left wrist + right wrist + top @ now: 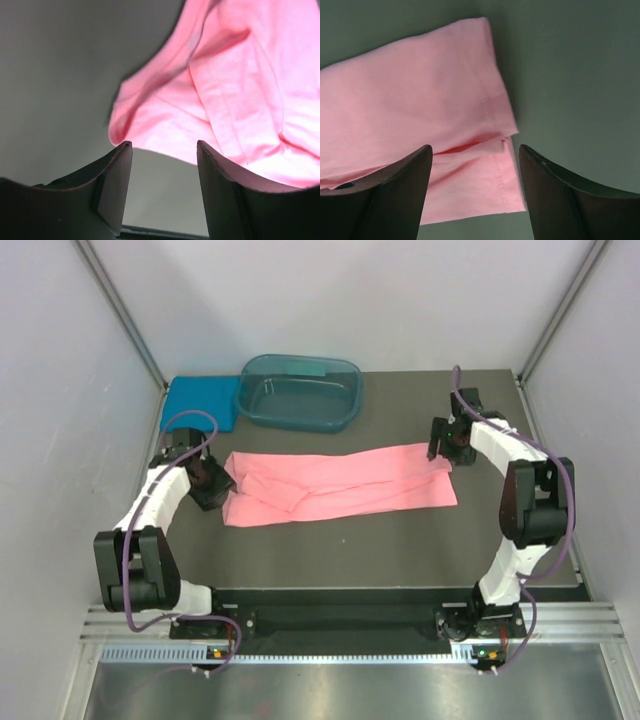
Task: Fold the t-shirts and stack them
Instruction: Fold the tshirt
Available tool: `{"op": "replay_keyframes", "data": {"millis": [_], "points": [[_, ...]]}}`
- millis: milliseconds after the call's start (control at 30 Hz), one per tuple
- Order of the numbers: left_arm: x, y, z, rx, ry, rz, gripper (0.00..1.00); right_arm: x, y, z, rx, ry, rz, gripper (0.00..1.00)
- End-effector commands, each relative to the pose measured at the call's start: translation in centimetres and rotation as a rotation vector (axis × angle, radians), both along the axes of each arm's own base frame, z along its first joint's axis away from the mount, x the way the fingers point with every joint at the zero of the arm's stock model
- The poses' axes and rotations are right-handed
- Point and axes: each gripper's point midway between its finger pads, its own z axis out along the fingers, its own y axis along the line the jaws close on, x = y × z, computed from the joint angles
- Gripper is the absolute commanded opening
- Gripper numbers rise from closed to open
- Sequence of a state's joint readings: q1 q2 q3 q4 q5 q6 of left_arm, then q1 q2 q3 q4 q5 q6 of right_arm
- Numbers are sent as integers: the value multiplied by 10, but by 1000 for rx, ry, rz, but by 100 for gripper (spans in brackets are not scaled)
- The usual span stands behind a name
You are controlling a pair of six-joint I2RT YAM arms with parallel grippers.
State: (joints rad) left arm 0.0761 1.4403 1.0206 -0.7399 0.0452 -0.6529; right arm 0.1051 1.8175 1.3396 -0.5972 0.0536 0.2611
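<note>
Top external catches teal t-shirt (pixel 203 403) by the tub (pixel 300 392); wrist cams just see pink t-shirt (pixel 240 100), left gripper (pixel 162 145) and right gripper (pixel 475 148) both released.

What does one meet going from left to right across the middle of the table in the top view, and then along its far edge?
Middle: left hand → pink t-shirt → right hand. Far edge: blue t-shirt → tub.
</note>
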Motion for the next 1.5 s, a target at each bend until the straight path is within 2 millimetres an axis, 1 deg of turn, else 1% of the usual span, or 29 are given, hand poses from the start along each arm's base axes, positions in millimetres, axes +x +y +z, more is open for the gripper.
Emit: {"op": "replay_keyframes", "data": {"millis": [0, 33, 100, 133, 200, 233, 267, 333, 367, 400, 467, 500, 633, 700, 833, 867, 900, 933, 967, 1000, 1033, 1100, 1133, 1167, 1200, 1267, 1367, 1433, 1467], "points": [[-8, -18, -7, -107, -18, 5, 59, -9, -29, -3, -14, 20, -75, 70], [-15, -22, -13, -127, -7, 9, 59, -10, -33, -3, -1, 18, -89, 70], [-13, -27, -13, -153, -34, 6, 59, -15, -34, -4, 12, 16, -83, 68], [-16, -31, -16, -177, -25, 9, 59, -16, -35, -4, 8, 18, -82, 68], [-15, -34, -18, -198, -25, 15, 59, -25, -34, -9, 8, 41, -75, 64], [-14, -37, -18, -216, -25, 13, 59, -29, -36, -7, 6, 36, -78, 63], [-14, -36, -20, -216, -19, 17, 59, -37, -36, -15, 5, 48, -82, 62], [-12, -36, -18, -215, -24, 16, 58, -44, -38, -19, 10, 42, -89, 58], [-13, -35, -19, -208, -21, 16, 58, -50, -34, -23, 31, 49, -80, 56], [-12, -34, -18, -204, -23, 16, 58, -50, -45, -23, 41, 43, -108, 54], [-14, -32, -18, -198, -12, 20, 58, -53, -45, -24, 43, 40, -109, 53], [-13, -32, -17, -196, -17, 19, 58, -52, -40, -22, 68, 26, -96, 54], [-9, -33, -15, -201, -29, 13, 58, -39, -35, -12, 94, -33, -76, 61], [-10, -35, -17, -212, -16, 10, 58, -30, -31, -8, 119, -35, -65, 60], [-10, -34, -17, -204, -20, 4, 57, -29, -26, -6, 153, -17, -102, 58], [-9, -33, -15, -199, -27, 4, 57, -32, -26, -9, 151, -10, -116, 56], [-10, -33, -16, -196, -23, 4, 57, -31, -25, -10, 153, -11, -121, 51], [-10, -32, -16, -194, -26, 5, 57, -32, -25, -11, 155, -14, -121, 48], [-10, -32, -16, -192, -23, 4, 57, -30, -23, -13, 166, -22, -125, 46], [-10, -32, -17, -194, -21, 4, 56, -29, -22, -14, 173, -24, -126, 42], [-10, -34, -17, -201, -17, 1, 56, -27, -20, -18, 183, -23, -129, 39], [-11, -34, -19, -205, -11, 2, 55, -20, -20, -19, 187, -40, -126, 33], [-12, -35, -19, -207, -9, 1, 54, -17, -19, -25, 187, -29, -127, 29], [-12, -35, -19, -210, -9, 2, 54, -11, -19, -22, 188, -43, -126, 26], [-14, -35, -20, -212, -2, 2, 53, -6, -19, -22, 187, -55, -125, 20], [-18, -35, -22, -211, 7, 2, 52, 1, -21, -26, 181, -53, -128, 14], [-25, -34, -27, -200, 26, 9, 52, 5, -23, -35, 165, -21, -128, 14], [-26, -32, -27, -191, 28, 21, 54, 3, -22, -37, 159, 8, -117, 18], [-26, -30, -26, -189, 28, 30, 57, 2, -23, -35, 151, 9, -117, 19]]}}
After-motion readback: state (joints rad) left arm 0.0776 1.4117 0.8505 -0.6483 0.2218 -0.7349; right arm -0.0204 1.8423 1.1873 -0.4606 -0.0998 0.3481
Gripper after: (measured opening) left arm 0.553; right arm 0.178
